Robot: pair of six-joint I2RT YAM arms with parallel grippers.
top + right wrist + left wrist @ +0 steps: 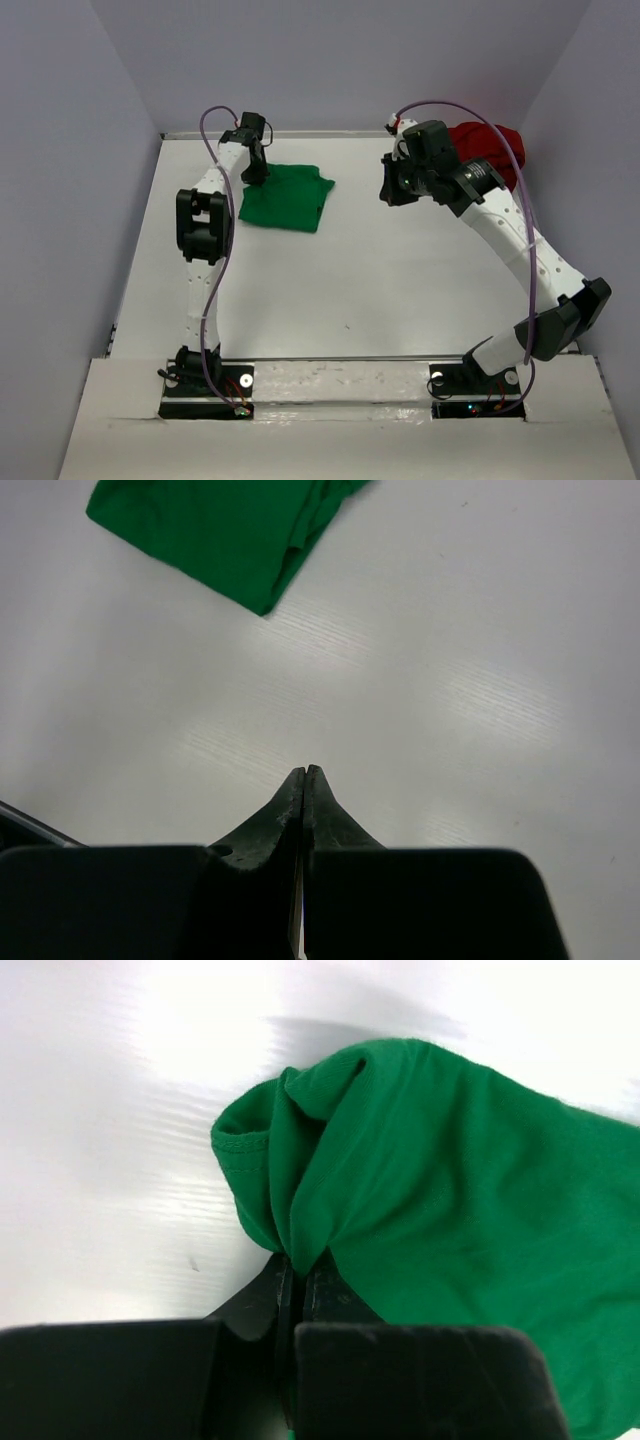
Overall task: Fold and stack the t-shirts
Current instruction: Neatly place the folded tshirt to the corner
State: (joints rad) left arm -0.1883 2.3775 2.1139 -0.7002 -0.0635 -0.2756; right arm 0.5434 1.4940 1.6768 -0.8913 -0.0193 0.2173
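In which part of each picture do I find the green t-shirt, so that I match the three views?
Top external: green t-shirt lies left of centre, toward the far edge.
Left wrist: green t-shirt fills the centre and right, a fold pinched in the left jaws.
Right wrist: green t-shirt is in the upper left corner.
Shared landmark: the white table under it.

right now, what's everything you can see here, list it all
table: one, white, under everything
green t-shirt: one, bright green, far left of the table
dark red t-shirt: one, dark red, far right corner behind the right arm
walls: three, pale grey, around the table
cables: two, purple, one along each arm
left arm: one, white and black, reaching the green t-shirt
right arm: one, white and black, over the far right
left gripper: one, black, shut on the green t-shirt's corner
right gripper: one, black, shut, empty, above bare table
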